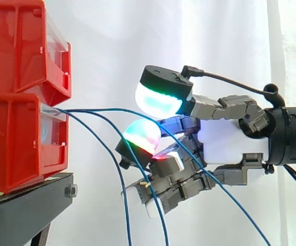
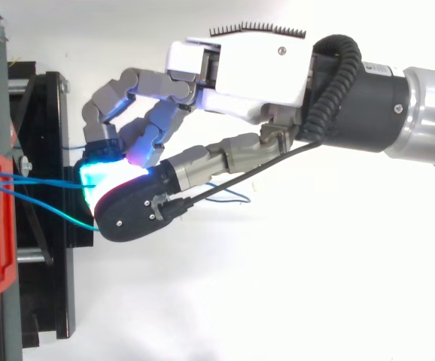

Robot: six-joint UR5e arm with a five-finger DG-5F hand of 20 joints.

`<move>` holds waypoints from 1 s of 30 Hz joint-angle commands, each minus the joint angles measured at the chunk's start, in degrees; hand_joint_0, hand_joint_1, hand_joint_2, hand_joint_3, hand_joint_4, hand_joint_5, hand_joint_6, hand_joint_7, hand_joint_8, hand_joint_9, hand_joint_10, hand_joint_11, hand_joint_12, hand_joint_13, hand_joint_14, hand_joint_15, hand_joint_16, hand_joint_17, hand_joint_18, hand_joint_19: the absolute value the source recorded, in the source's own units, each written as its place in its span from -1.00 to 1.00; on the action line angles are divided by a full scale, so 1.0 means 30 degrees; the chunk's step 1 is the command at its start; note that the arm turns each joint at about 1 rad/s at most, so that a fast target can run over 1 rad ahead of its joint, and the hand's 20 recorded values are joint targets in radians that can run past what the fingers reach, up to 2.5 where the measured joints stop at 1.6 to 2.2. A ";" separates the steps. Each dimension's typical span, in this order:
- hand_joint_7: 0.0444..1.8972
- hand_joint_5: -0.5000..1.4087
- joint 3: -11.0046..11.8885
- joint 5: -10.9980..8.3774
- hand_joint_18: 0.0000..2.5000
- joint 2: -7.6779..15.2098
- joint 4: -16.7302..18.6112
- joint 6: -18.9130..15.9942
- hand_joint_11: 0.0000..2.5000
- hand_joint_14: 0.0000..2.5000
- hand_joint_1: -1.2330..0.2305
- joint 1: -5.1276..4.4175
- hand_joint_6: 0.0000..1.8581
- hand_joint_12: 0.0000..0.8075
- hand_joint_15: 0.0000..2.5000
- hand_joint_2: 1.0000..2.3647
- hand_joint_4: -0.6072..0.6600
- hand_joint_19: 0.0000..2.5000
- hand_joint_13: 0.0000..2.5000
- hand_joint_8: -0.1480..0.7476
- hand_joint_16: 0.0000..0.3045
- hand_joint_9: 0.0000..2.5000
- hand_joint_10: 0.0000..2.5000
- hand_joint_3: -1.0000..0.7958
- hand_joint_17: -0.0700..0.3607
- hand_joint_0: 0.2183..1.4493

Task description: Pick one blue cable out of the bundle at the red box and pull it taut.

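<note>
The hand (image 2: pixel 240 75) has a glossy white shell with a small screw and a black toothed strip along one edge; behind it sits a matte black wrist cylinder (image 2: pixel 368 109); the arm (image 2: pixel 432 113) beyond is silver metal.

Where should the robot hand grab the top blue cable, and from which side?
Probably best on the level stretch of the top blue cable, just right of the red box, before it bends down. Come from the right, where the hand is. There the cable runs apart from the two other cables, which drop steeply, so only one should get caught.
</note>
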State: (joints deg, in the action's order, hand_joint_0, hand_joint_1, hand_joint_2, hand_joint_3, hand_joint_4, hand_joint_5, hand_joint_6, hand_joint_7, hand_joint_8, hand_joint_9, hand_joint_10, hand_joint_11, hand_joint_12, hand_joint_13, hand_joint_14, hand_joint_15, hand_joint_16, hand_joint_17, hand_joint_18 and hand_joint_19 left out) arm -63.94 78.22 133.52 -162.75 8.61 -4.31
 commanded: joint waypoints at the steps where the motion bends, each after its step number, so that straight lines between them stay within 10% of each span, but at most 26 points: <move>1: 0.18 -0.63 0.0014 0.0000 -0.48 -0.0005 0.0020 0.0000 -0.03 -0.99 -0.18 0.0000 -0.03 -0.11 -0.66 -0.99 0.22 -0.62 -0.43 0.09 -0.68 -0.10 -0.99 -0.31 -0.17 -0.38; 25: 0.31 -0.60 0.0131 0.0000 -0.41 -0.0005 -0.0009 0.0029 -0.01 -0.99 -0.47 -0.0029 -0.02 -0.05 -0.68 -0.98 0.24 -0.67 -0.38 0.19 -0.66 -0.05 -0.99 0.02 -0.13 -0.33; 30: 0.26 -0.61 0.0131 0.0000 -0.47 0.0025 -0.0214 0.0440 -0.04 -0.99 -0.35 0.0059 -0.04 -0.09 -0.66 -0.98 0.29 -0.63 -0.42 0.12 -0.68 -0.09 -0.99 -0.22 -0.16 -0.40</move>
State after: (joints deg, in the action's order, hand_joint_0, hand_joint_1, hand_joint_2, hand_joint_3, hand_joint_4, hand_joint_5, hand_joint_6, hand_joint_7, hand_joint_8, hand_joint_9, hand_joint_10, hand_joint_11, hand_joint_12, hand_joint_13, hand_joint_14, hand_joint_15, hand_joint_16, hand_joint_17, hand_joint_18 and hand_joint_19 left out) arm -63.56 78.22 133.53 -163.06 9.20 -4.30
